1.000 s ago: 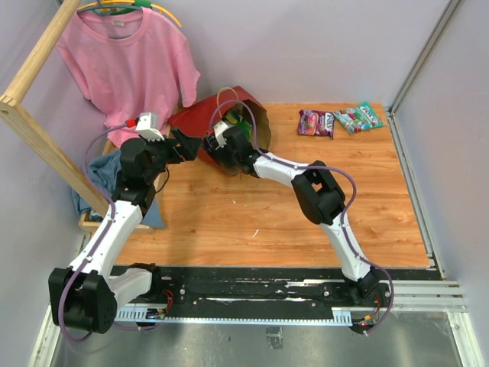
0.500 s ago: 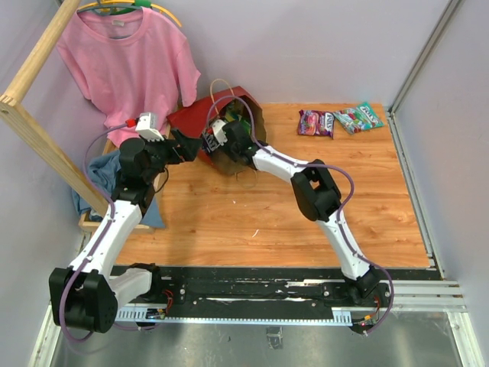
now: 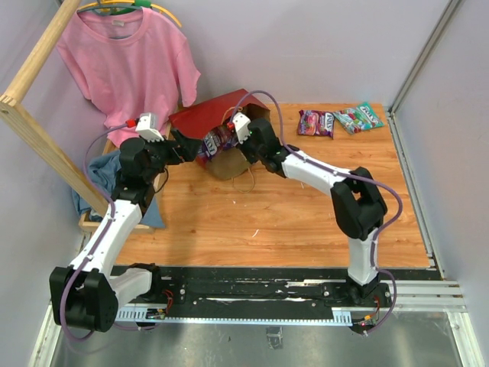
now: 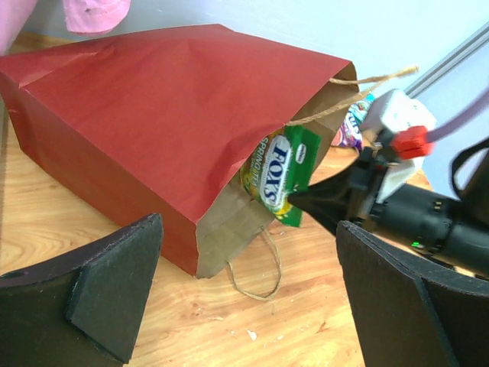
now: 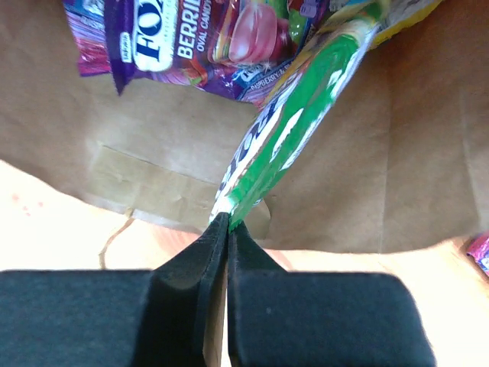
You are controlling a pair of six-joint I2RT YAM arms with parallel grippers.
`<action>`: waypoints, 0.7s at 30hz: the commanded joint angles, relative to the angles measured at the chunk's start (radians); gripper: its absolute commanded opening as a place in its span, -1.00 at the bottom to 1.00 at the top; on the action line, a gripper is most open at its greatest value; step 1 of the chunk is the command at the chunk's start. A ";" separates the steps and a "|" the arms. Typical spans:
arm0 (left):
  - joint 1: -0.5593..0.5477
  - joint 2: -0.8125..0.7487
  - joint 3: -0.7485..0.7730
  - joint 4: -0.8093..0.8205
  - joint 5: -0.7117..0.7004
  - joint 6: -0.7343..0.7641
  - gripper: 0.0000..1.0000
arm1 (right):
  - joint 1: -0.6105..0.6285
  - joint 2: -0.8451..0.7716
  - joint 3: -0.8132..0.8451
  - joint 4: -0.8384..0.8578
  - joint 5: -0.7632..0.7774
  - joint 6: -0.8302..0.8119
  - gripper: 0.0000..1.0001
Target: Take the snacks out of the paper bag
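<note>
The dark red paper bag (image 3: 214, 116) lies on its side at the back left of the wooden table, its brown mouth facing right. My right gripper (image 5: 228, 223) is shut on the bottom edge of a green Fox's packet (image 5: 298, 122) at the bag's mouth. A purple Fox's berries packet (image 5: 191, 38) lies just behind it inside the bag. In the left wrist view the green packet (image 4: 279, 172) sticks out of the bag (image 4: 153, 115). My left gripper (image 4: 248, 306) stands open and empty just left of the bag's mouth. A purple packet (image 3: 315, 122) and green packets (image 3: 359, 116) lie on the table at the back right.
A pink T-shirt (image 3: 126, 61) hangs on a wooden rack (image 3: 38, 130) at the back left. Blue cloth (image 3: 103, 172) lies under the rack beside my left arm. A metal rail (image 3: 409, 176) runs along the table's right edge. The bag's loop handle (image 4: 256, 267) trails on the wood.
My right gripper has shut on the green packet and risen a little at the bag's mouth. The bag shifted as it rose. The left arm has not moved.
</note>
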 commanded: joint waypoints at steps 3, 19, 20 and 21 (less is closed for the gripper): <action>0.016 0.000 0.018 0.011 0.012 0.006 0.99 | 0.005 -0.165 -0.089 0.068 -0.068 0.073 -0.99; 0.026 -0.053 0.012 -0.015 -0.001 0.013 0.99 | -0.015 -0.546 -0.364 0.031 -0.059 0.170 -0.98; 0.026 -0.055 0.012 -0.015 -0.001 0.014 0.99 | -0.022 -0.583 -0.394 0.028 -0.049 0.171 -0.98; 0.026 -0.056 0.011 -0.011 -0.001 0.011 0.99 | -0.031 -0.627 -0.422 0.023 -0.038 0.174 -0.98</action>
